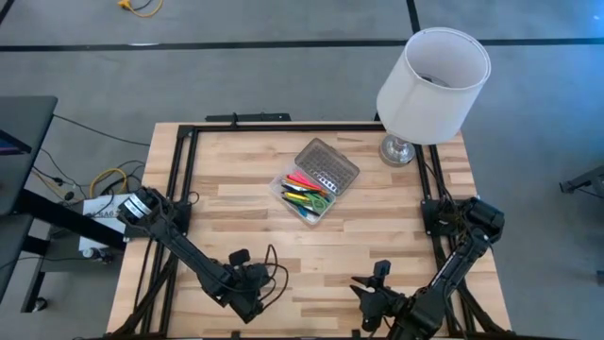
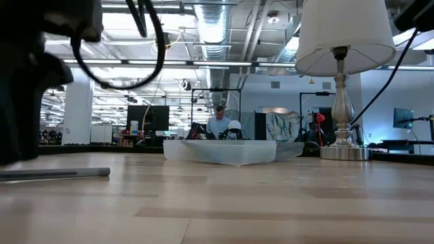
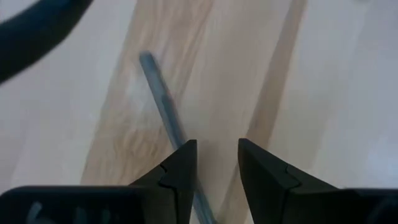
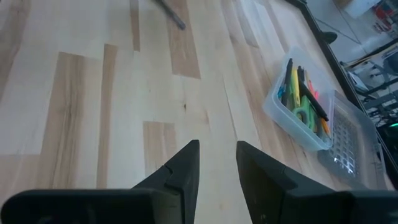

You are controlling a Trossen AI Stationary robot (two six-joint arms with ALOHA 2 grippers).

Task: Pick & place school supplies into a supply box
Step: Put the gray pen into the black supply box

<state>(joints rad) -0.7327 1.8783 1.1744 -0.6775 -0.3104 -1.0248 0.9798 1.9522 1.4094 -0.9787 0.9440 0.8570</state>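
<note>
A grey pen (image 3: 160,102) lies flat on the table near its near-left part; the low view shows the pen (image 2: 57,173) resting along its whole length. My left gripper (image 3: 217,146) hangs open just over it, pointing steeply down, and the pen runs slantwise beneath the fingertips. The clear supply box (image 1: 311,189) stands mid-table with its grey dotted lid (image 1: 328,165) folded back. Coloured pens and green scissors (image 4: 301,99) lie inside. My right gripper (image 4: 217,146) is open over bare wood at the near right, apart from the box (image 4: 292,118).
A white-shaded lamp (image 1: 429,85) on a silver foot (image 1: 398,149) stands at the far right corner. A black frame (image 1: 179,170) runs along the table's left, right and far edges. Bare wood lies between the grippers and the box.
</note>
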